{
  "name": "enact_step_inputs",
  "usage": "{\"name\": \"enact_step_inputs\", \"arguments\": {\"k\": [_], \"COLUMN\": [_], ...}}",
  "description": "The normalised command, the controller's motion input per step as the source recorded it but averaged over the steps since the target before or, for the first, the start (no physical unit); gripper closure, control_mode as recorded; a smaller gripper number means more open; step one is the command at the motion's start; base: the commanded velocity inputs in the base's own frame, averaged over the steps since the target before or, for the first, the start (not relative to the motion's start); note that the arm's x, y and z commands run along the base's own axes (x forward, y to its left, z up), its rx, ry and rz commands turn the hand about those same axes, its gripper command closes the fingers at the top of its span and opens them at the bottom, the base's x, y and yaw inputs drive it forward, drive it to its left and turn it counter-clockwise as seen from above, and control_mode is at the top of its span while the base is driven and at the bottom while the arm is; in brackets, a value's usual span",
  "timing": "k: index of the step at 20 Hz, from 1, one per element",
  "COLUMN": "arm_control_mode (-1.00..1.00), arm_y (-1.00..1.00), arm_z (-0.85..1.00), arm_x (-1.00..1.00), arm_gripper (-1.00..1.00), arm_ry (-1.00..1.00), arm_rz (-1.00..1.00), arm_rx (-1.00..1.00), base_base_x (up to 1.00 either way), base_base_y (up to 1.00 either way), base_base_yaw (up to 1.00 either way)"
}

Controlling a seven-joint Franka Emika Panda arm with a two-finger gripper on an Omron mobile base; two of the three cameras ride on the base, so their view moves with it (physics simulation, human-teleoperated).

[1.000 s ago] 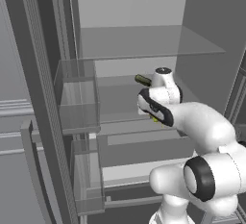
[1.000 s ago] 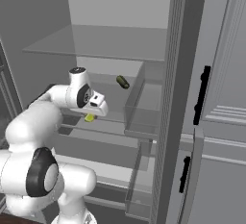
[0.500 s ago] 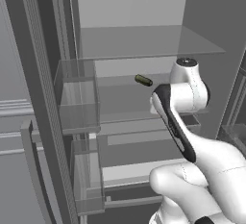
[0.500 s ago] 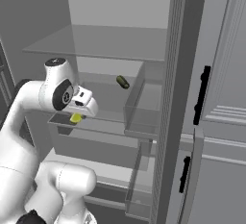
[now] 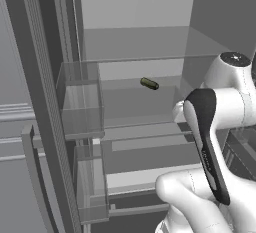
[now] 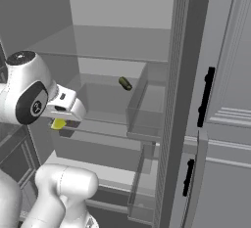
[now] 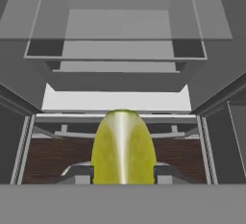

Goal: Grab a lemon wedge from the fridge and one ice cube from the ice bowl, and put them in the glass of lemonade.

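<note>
Clamping lemon wedge (image 7: 123,147) in hand (image 6: 59,123) | fingertips apparently hidden | fridge (image 6: 188,41) open

**Count of items at the open fridge**

One fridge (image 5: 125,42) stood open, its pale interior on view. One lemon wedge (image 7: 123,148) was counted, bright yellow, held between the tips of one gripper (image 6: 60,122). One dark green elongated item (image 5: 149,83) lay on a glass shelf toward the far side. Two clear door bins (image 5: 80,102) were stacked on the left door, one above the other. Two black handles (image 6: 204,97) were on the cabinet panels to the right.
</note>
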Motion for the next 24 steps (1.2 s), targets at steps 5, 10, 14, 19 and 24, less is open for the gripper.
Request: {"name": "enact_step_inputs", "arguments": {"k": [5, 10, 14, 19, 24], "arm_control_mode": [-1.0, 1.0, 1.0, 1.0, 1.0], "arm_y": [0.0, 0.0, 0.0, 0.0, 0.0], "arm_z": [0.03, 0.0, 0.0, 0.0, 0.0], "arm_x": [0.0, -0.02, 0.0, 0.0, 0.0], "arm_gripper": [1.0, 1.0, 1.0, 1.0, 1.0], "arm_ry": [-0.01, 0.0, 0.0, 0.0, 0.0], "arm_rz": [0.0, 0.0, 0.0, 0.0, 0.0], "arm_rx": [0.0, 0.0, 0.0, 0.0, 0.0], "base_base_x": [0.0, -0.09, -0.95, -1.0, -0.64], "base_base_y": [0.0, 0.0, 0.1, 0.27, 0.03], "base_base_yaw": [0.0, 0.0, 0.0, -0.05, -0.65]}}
